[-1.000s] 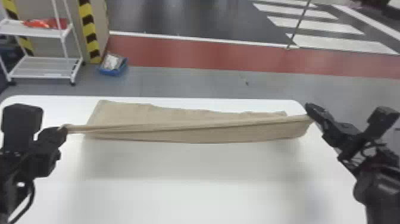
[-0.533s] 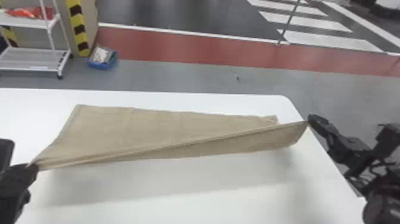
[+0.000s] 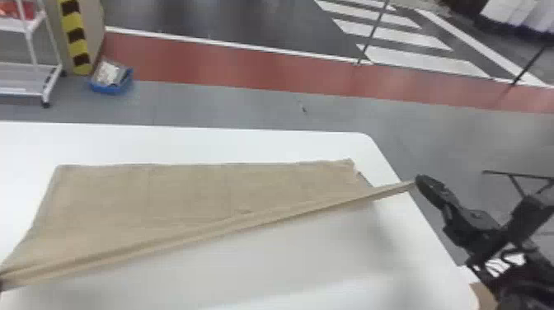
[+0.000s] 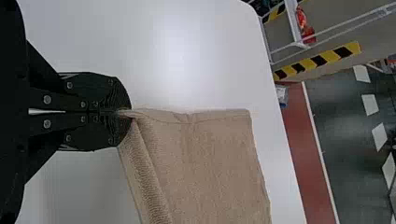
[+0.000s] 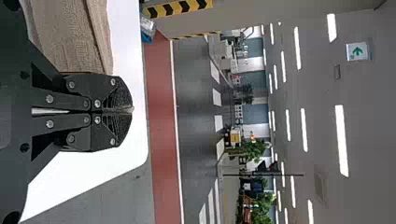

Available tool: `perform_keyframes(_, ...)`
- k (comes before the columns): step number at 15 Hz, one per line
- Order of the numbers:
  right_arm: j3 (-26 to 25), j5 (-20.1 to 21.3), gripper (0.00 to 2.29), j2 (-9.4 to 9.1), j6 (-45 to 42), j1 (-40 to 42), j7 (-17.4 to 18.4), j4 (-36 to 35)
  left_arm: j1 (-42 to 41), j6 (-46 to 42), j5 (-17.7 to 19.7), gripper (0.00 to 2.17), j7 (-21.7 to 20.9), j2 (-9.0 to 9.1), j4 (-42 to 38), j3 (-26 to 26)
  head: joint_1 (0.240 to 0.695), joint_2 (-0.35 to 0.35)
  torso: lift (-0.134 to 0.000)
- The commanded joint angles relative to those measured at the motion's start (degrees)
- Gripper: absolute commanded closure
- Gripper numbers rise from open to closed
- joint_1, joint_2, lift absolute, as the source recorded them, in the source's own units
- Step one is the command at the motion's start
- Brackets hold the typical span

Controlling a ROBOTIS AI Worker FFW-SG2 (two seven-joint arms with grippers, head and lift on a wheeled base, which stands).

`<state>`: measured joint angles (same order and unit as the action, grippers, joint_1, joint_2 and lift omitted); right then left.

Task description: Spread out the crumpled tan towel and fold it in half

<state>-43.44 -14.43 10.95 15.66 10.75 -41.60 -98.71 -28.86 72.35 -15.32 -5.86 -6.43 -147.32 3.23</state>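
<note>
Tan towel [image 3: 185,193] corners are pinched by the left gripper [image 3: 1,283] and the right gripper [image 3: 418,182], whose arm is angled in from the right. Between them a taut edge is stretched; beyond it, cloth is spread on the surface [image 3: 247,144].

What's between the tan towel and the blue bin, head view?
Out from the towel: first the far strip of the white table, then grey floor up to the blue bin. Head view shows it.
</note>
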Motion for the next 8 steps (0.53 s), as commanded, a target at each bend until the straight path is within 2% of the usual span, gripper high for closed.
perform_keyframes(1,-0.7,-1.1,1.14,-0.58,0.1,3.6,-0.2,-2.5,-1.3,3.2,-2.2,1.64,-0.6,0.28,-2.7,2.1,0.695,-0.35,-0.124)
perform_keyframes(5,-2.2,-2.4,1.14,-0.41,0.1,6.8,-0.7,-2.9,-1.9,7.2,-5.0,1.64,-1.3,0.63,-6.2,5.5,0.695,-0.35,-0.124)
perform_keyframes(8,-2.3,-1.0,1.14,0.56,2.1,5.2,-0.7,-2.2,-0.1,7.9,-5.5,1.64,-1.3,0.63,-5.7,6.0,0.695,-0.35,-0.124)
